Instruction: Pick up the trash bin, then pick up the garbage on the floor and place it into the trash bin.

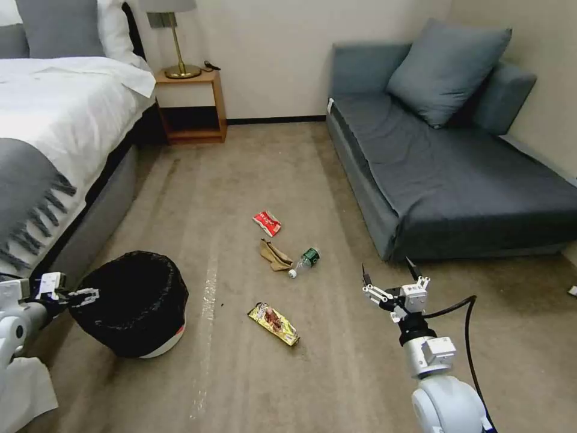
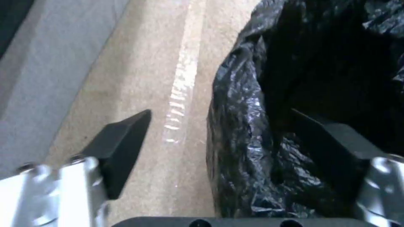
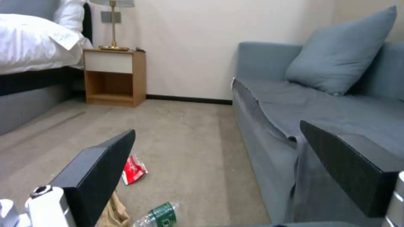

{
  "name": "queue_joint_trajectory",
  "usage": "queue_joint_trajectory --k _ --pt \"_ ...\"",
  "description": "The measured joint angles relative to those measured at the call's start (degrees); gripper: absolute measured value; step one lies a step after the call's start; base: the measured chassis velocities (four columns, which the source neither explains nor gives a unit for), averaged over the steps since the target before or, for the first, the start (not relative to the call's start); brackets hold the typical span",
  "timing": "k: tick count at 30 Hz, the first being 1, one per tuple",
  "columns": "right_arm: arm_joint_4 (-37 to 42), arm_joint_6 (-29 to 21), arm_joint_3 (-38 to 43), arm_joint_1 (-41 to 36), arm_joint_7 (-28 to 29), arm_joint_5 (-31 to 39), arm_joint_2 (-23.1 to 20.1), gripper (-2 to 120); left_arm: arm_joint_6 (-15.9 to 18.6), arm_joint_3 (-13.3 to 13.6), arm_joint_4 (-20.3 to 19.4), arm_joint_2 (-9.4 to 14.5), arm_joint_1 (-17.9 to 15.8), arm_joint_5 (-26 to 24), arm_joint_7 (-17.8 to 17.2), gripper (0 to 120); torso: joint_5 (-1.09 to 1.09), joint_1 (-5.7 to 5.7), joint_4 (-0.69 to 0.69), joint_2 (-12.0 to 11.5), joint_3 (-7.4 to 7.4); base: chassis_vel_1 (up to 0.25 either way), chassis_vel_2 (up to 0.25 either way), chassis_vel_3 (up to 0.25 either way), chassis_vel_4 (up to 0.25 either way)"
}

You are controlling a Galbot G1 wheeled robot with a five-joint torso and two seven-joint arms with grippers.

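The trash bin, lined with a wrinkly black bag, stands on the carpet beside the bed. My left gripper is open at its left rim. In the left wrist view this gripper straddles the rim, one finger outside over the carpet and the other inside. The garbage lies mid-floor: a red-and-white packet, a tan rag, a green-labelled bottle and a gold wrapper. My right gripper hangs open and empty, right of the litter. The right wrist view has its gripper short of the packet and bottle.
A bed runs along the left, with a wooden nightstand and lamp behind it. A grey sofa with a cushion fills the right. A shiny tape strip crosses the carpet by the bin. Open carpet lies between bed and sofa.
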Motion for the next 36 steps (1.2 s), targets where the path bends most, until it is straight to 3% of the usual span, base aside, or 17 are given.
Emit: queue_joint_trajectory --k 3,5,7,11,21,27,36 --pt "0.0 0.0 0.0 -0.1 0.0 -0.1 0.0 100 0.3 0.2 0.2 -0.1 -0.4 0.0 0.1 74 0.0 0.0 -0.01 0.0 0.0 0.0 0.0 0.0 0.0" --pt "0.0 0.0 0.0 -0.1 0.1 -0.1 0.1 100 1.1 0.2 0.3 -0.7 -0.8 -0.4 0.1 62 0.0 0.0 -0.01 0.0 0.0 0.0 0.0 0.0 0.0" --pt "0.0 0.0 0.0 -0.1 0.1 -0.1 0.1 100 1.3 0.2 0.3 -0.8 -0.8 -0.6 0.1 61 0.0 0.0 -0.01 0.0 0.0 0.0 0.0 0.0 0.0" --pt "-0.1 -0.1 -0.1 0.0 0.2 -0.2 0.5 100 1.6 -0.1 0.2 -1.4 -0.1 -0.8 0.3 41 0.0 0.0 0.0 0.0 0.0 0.0 0.0 0.0 0.0" --pt "-0.1 -0.3 -0.6 0.1 0.3 -0.6 0.7 100 1.8 -1.6 -1.8 -1.7 1.1 -1.8 0.6 7 0.0 0.0 0.0 0.0 0.0 0.0 0.0 0.0 0.0" --pt "-0.1 -0.3 -0.9 -0.2 0.3 -0.8 1.0 100 2.0 -2.6 -3.8 -2.7 1.9 -1.8 -0.9 6 0.0 0.0 -0.01 0.0 0.0 0.0 0.0 0.0 0.0" --pt "-0.2 0.9 -1.6 -0.4 0.7 -0.5 0.1 100 2.4 -7.6 -15.1 -4.1 7.4 -3.0 -5.2 6 0.0 0.0 0.0 0.0 0.0 0.0 0.0 0.0 0.0"
